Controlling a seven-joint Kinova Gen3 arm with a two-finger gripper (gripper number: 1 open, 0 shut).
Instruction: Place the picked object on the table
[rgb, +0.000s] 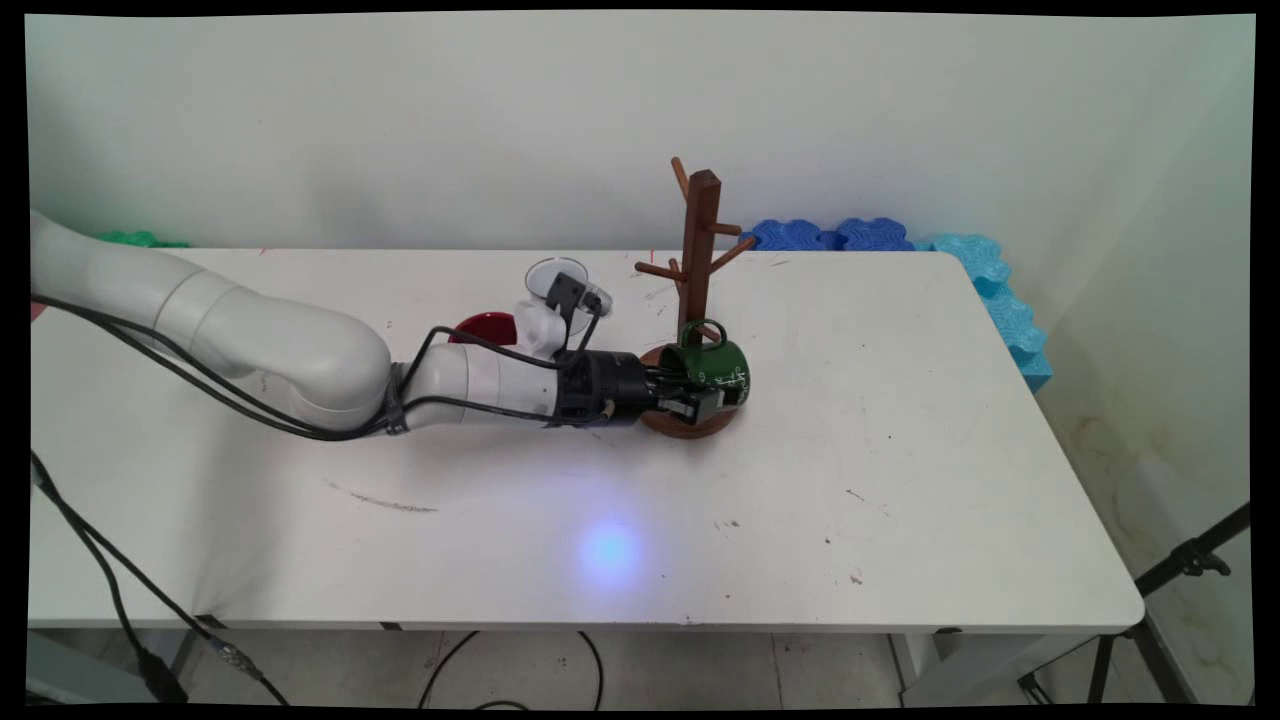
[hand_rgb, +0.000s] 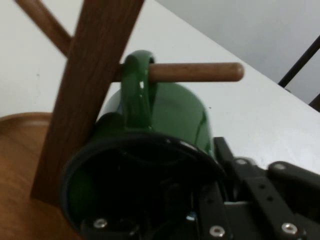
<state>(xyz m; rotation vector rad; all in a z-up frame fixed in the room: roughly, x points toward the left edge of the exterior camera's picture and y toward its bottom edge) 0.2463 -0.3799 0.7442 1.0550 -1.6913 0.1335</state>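
Hand view: green mug (hand_rgb: 165, 120) handle on tree peg (hand_rgb: 195, 72)

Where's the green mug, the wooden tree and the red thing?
mug (hand_rgb: 175, 112), hand view, its green side.
tree (rgb: 697, 240), main view, its upright post.
red thing (rgb: 488, 327), main view, its top, behind the arm.

Light: even, soft brightness is falling across the white table (rgb: 900, 450).
Shadows: the arm is casting a faint shadow beneath itself.
Glare: highlights are glinting on the green mug (hand_rgb: 170, 110).
Focus: the mug's near rim is blurring.
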